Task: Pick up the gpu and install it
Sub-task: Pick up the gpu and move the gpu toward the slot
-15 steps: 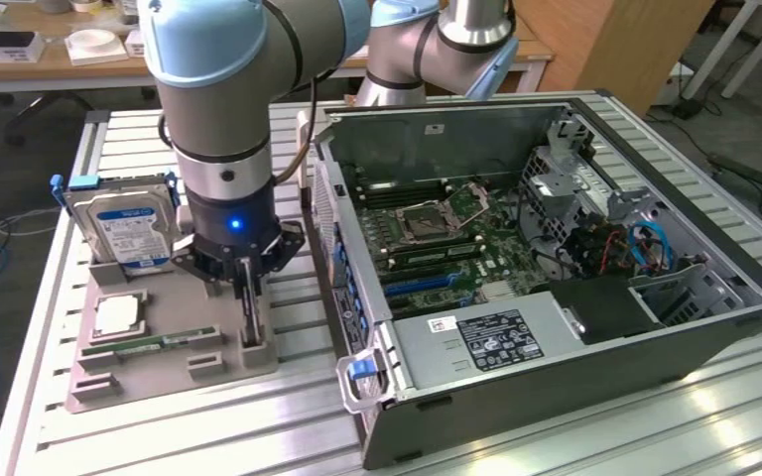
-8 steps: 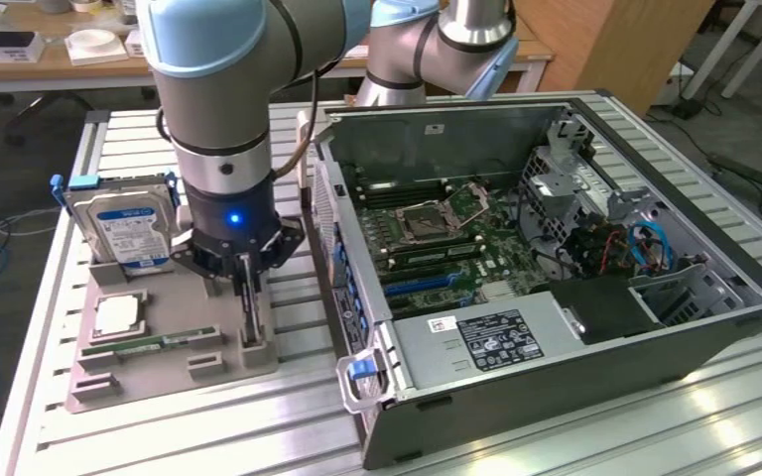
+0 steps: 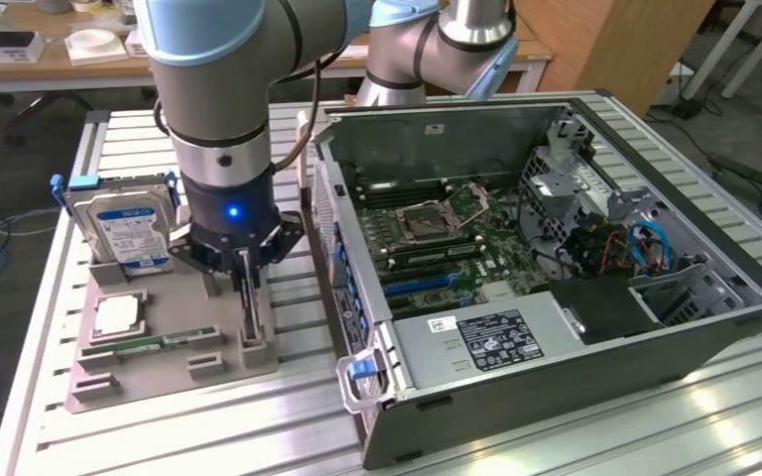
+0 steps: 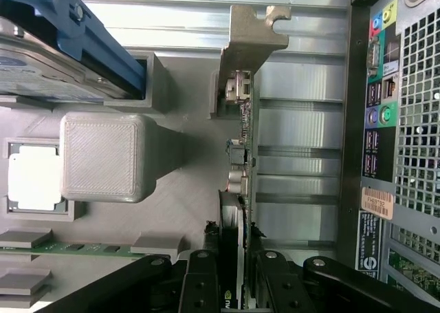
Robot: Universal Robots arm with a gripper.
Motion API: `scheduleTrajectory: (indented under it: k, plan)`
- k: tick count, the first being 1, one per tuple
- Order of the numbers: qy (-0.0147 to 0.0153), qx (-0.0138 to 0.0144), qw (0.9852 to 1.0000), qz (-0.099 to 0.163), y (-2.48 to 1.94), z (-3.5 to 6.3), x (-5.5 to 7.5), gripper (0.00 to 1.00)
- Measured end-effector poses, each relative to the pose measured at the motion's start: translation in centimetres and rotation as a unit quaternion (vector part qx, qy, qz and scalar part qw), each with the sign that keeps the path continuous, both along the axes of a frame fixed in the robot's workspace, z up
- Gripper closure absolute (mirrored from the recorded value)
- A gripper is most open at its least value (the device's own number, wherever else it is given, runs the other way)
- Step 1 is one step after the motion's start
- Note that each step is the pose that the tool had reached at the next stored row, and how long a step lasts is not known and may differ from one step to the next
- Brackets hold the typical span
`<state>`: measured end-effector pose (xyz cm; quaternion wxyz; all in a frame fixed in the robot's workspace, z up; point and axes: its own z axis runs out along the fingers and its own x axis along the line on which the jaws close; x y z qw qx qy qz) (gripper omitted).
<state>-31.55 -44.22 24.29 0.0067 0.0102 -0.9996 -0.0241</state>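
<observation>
Wrist view gives me the clearest look: the gripper (image 4: 232, 285) has its two dark fingers (image 4: 199, 285) closed on the gpu (image 4: 240, 144), one finger against each face of the card. The card stands on its long edge in the grey fixture tray (image 4: 185, 210), seen edge-on, with its pale metal bracket (image 4: 249, 34) at the end far from the fingers. I can see small connectors and components along the exposed edge between the fingers and the bracket. From the exterior view, the arm reaches straight down over the tray's side nearest the open computer case (image 3: 554, 387), and the fingers reach down to the tray there, so the card reads as gripped but not lifted clear. The tray lies on the slatted metal table (image 3: 222, 426), just beside the case on the exterior view's left. Sharing the tray are a silver hard drive (image 3: 123, 230) with a blue label, propped upright at the back, a square processor chip (image 3: 116, 315) lying flat, and a narrow green memory stick (image 3: 156, 343) lying near the front. Inside the case I can see the green motherboard (image 3: 447, 243).
</observation>
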Motion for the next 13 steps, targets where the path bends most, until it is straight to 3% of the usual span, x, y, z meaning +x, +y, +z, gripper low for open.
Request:
scheduleTrajectory:
  k: [13]
  plan:
    - [0.0, 0.0005, 1.0, 0.0, 0.0, 1.06, 0.0, 0.74]
